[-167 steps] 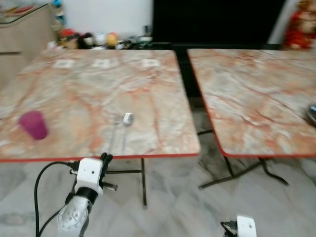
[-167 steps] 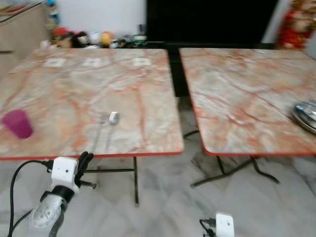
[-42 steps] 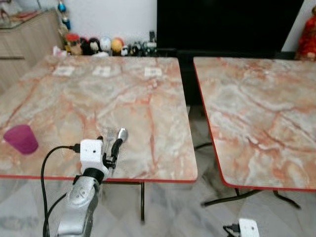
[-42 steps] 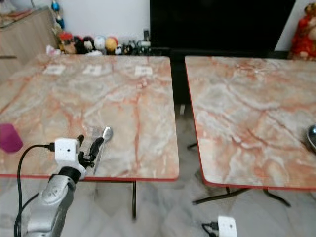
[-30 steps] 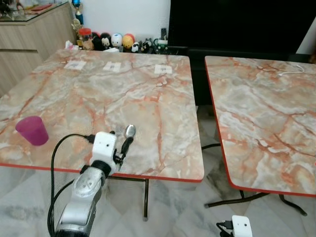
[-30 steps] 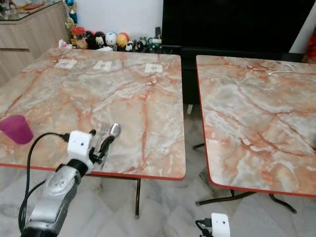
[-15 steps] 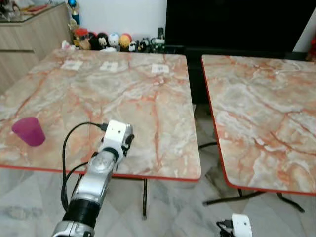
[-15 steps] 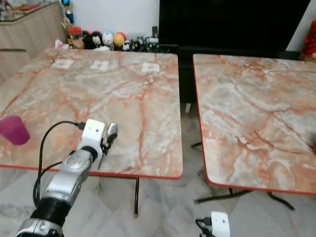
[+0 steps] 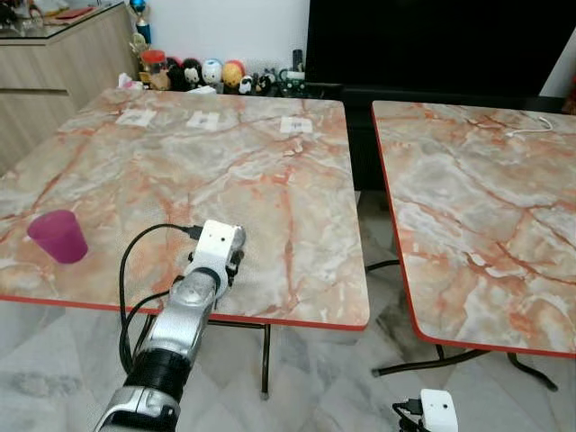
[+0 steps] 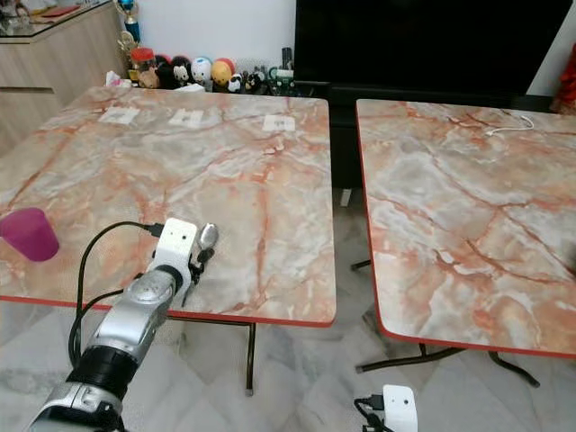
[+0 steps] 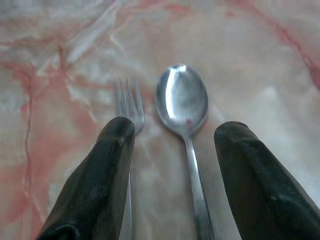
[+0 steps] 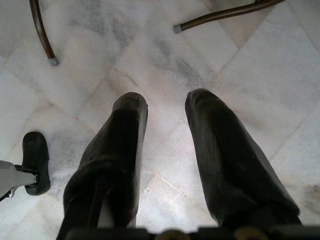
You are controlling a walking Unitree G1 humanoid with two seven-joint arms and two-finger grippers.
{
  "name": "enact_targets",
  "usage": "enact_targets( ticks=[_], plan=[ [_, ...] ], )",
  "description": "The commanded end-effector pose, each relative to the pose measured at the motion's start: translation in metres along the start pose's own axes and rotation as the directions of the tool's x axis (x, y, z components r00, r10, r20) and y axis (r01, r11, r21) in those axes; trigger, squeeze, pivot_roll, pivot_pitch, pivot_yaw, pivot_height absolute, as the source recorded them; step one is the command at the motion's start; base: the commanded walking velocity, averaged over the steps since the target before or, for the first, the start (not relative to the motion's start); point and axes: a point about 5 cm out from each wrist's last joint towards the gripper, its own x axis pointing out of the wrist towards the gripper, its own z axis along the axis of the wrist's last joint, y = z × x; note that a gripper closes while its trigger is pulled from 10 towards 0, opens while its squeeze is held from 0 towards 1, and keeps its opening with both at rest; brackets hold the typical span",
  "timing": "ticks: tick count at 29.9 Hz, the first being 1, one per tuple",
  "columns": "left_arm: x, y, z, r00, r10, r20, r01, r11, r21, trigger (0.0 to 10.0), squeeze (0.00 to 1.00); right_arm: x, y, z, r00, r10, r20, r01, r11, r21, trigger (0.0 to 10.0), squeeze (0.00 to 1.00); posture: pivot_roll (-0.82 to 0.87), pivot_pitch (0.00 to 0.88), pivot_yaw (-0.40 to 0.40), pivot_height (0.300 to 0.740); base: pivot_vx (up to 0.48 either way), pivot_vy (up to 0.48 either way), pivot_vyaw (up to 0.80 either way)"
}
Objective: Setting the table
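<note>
— Where is the cutlery relative to the working arm?

— The left gripper [image 11: 172, 165] is down at the near edge of the left table [image 9: 270, 180], its fingers [image 11: 107, 165] spread apart. The spoon [image 11: 182, 107] lies flat on the marble between them, bowl pointing away from the wrist, handle running back toward it. The fork [image 11: 129, 102] lies just beside the spoon, parallel to it, with its tines showing past the tip of one finger, which covers the fork's handle. Nothing is gripped.

— What do the head views add?

— The silver left arm [image 9: 184, 310] reaching over the red table edge, a purple cup [image 9: 57, 237] standing upright well off to the robot's left, three small white cards [image 9: 296, 125] at the far side, and a second marble table [image 10: 468, 207] to the right. In the right eye view the spoon's bowl [image 10: 208, 235] peeks out beside the wrist.

— And the other arm?

— The right gripper [image 12: 167, 145] hangs idle over the pale tiled floor [image 12: 165, 55], fingers parted, holding nothing.

— Any writing?

— The cards are too small to read.
</note>
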Motion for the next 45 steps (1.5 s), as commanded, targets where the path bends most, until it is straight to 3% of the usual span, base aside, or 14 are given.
enact_targets(
  ticks=[1, 8, 18, 31, 45],
  plan=[
    [0.002, -0.005, 0.000, 1.000, -0.004, -0.021, 0.005, 1.000, 0.010, 10.0, 0.00, 0.000, 0.000, 0.001, 1.000, -0.001, -0.007, 0.001, 1.000, -0.004, 10.0, 0.00, 0.12, 0.000, -0.053, 0.740, 0.000, 0.000, 0.00],
    [0.007, -0.009, 0.000, 0.996, -0.004, -0.084, 0.003, 1.000, -0.012, 10.0, 0.00, 0.001, 0.000, 0.002, 1.000, 0.000, -0.006, 0.000, 1.000, -0.006, 10.0, 0.00, 0.12, 0.000, -0.057, 0.740, 0.000, 0.000, 0.00],
    [0.011, -0.007, 0.005, 0.995, 0.035, -0.094, -0.035, 0.999, -0.001, 10.0, 0.00, 0.001, -0.001, 0.003, 1.000, 0.001, -0.004, -0.001, 1.000, -0.013, 10.0, 0.00, 0.11, 0.000, -0.067, 0.740, 0.000, 0.000, 0.00],
    [0.011, -0.004, -0.006, 0.988, 0.062, -0.138, -0.062, 0.998, 0.008, 10.0, 0.00, 0.001, -0.002, 0.003, 1.000, 0.004, -0.005, -0.004, 1.000, -0.018, 10.0, 0.00, 0.11, 0.000, -0.072, 0.740, 0.000, 0.000, 0.00],
    [0.011, -0.005, -0.016, 0.980, 0.039, -0.195, -0.052, 0.997, -0.058, 10.0, 0.00, 0.001, -0.001, 0.004, 1.000, 0.006, -0.006, -0.006, 1.000, -0.017, 10.0, 0.00, 0.12, 0.000, -0.071, 0.740, 0.000, 0.000, 0.00]
  ],
)
